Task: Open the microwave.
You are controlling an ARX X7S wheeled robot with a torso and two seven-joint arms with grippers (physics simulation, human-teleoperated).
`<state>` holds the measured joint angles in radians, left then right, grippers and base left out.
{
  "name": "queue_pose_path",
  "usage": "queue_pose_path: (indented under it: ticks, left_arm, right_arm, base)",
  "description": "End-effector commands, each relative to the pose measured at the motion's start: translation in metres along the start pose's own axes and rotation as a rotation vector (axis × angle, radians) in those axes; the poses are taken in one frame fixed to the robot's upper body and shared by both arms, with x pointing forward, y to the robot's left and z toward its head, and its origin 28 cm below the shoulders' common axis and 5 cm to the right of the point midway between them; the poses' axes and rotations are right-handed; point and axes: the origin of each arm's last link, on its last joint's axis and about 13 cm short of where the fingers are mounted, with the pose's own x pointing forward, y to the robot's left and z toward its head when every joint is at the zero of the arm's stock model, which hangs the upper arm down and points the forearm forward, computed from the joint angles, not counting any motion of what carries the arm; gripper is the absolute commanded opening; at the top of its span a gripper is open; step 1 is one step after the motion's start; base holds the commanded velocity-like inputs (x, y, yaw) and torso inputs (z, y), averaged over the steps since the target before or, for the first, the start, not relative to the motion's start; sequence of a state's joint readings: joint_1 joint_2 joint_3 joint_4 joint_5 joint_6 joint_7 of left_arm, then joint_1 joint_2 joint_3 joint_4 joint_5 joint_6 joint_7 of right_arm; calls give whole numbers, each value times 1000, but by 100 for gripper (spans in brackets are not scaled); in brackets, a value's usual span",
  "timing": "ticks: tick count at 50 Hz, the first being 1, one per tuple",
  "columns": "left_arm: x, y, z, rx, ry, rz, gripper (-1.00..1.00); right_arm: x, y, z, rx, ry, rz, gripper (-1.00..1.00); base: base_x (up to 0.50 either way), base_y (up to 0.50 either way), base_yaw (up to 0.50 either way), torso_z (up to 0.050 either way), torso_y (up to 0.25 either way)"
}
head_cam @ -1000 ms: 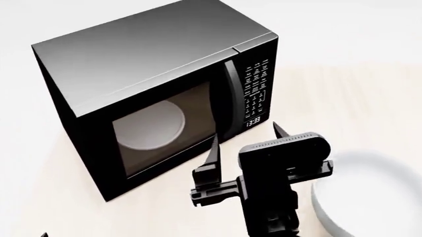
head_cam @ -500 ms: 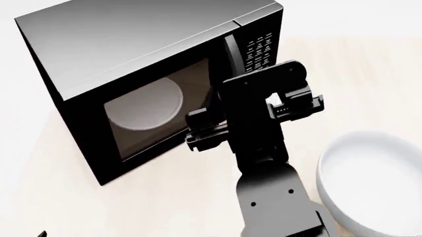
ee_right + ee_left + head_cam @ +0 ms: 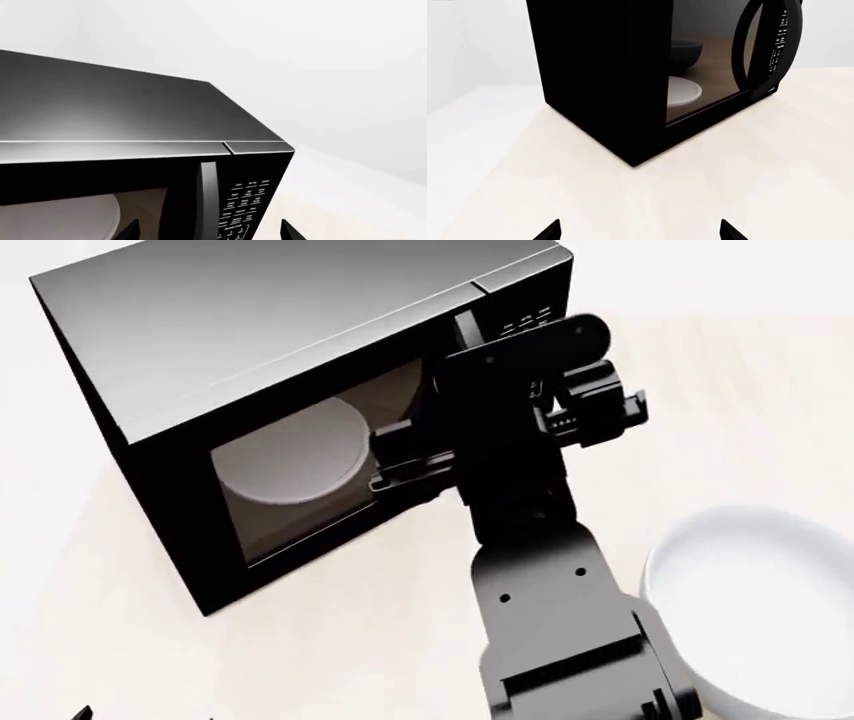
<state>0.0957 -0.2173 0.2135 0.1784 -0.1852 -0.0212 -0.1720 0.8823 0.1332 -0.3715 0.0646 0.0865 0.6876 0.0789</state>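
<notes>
Boxy glossy-black microwave point(image 3: 280, 390) (door shut), right claw point(image 3: 210, 231) spread empty before its handle point(image 3: 207, 200)

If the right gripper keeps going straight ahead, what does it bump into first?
Most likely the microwave. The right gripper points at its front, about at the handle beside the button panel. Exact depth is unclear.

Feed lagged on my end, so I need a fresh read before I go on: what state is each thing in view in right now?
microwave: upright on the table, door shut.
handle: vertical, not gripped.
round plate: lying flat inside, behind the glass.
white bowl: on the table, right of the microwave, upright.
right tool: open, tips either side of the handle, just short of it.
left tool: open, holding nothing, well back from the microwave.
</notes>
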Motion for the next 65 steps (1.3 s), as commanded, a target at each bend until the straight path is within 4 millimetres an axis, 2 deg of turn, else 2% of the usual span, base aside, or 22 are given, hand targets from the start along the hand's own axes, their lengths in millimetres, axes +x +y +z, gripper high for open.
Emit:
queue_pose_path:
  ticks: [1,14,38,65]
  left_arm:
    - [-1,0,1,4,-5,0,100]
    - [-2,-1,1,6,-8,-1,100]
    - [-1,0,1,6,-4,1,100]
    - [-3,1,2,7,-13,-2,100]
  right_arm:
    - [9,1,-3,4,16,2,100]
    - [21,4,-20,4,40,-14,100]
    - [39,7,-40,26,31,-27,100]
    - [50,15,-61,43,43,-30,100]
  base:
    - [0,0,0,0,0]
    - [0,0,0,0,0]
    - [0,0,0,0,0]
    - [0,0,0,0,0]
